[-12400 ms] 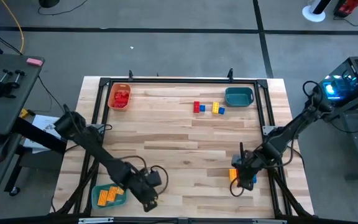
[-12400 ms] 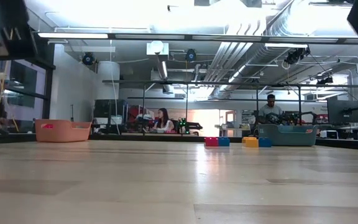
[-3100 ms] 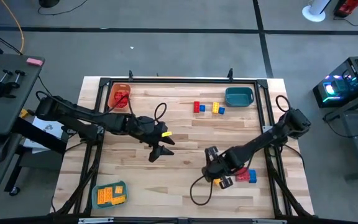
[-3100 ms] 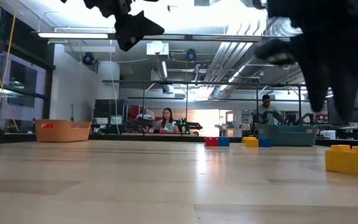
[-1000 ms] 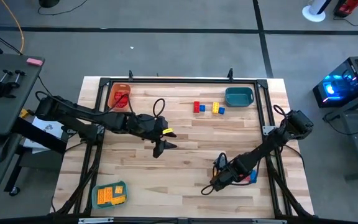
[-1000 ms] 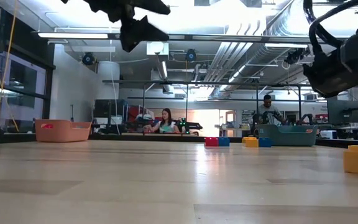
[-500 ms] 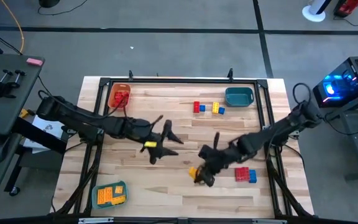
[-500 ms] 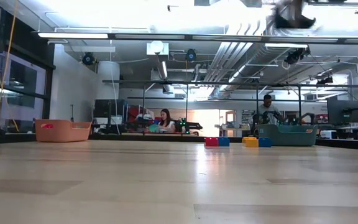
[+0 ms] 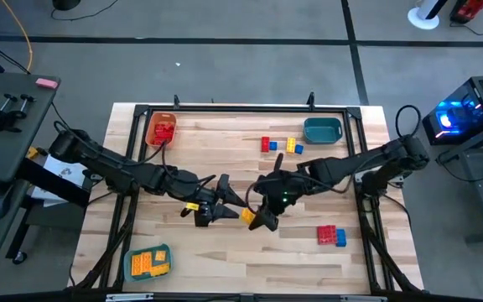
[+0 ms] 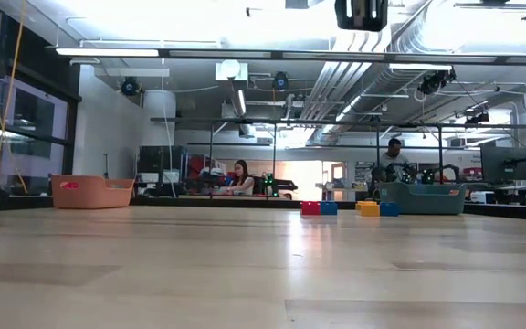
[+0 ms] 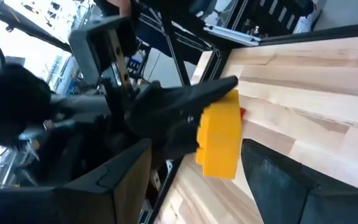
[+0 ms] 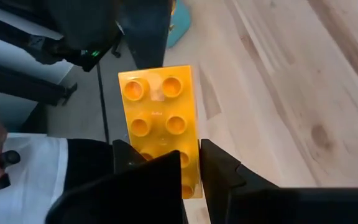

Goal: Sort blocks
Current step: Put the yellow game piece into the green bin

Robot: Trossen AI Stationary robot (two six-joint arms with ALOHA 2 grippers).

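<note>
We note the right gripper (image 9: 255,218) clamped on a yellow studded plastic brick (image 12: 162,124) above mid-table, facing the left gripper (image 9: 210,211), whose fingers stand apart. Red bricks fill the orange tray (image 9: 160,132), yellow ones the teal tray (image 9: 147,262); loose bricks (image 9: 281,145) remain. Table centre lies open.

Yellow block (image 12: 161,127): near end hidden between the right gripper's (image 12: 178,171) fingers. Left gripper (image 9: 210,210) partly masked by its own cabling. Red contents of the orange tray (image 9: 159,132) too small to count. Low view: arm cut off at top edge.
</note>
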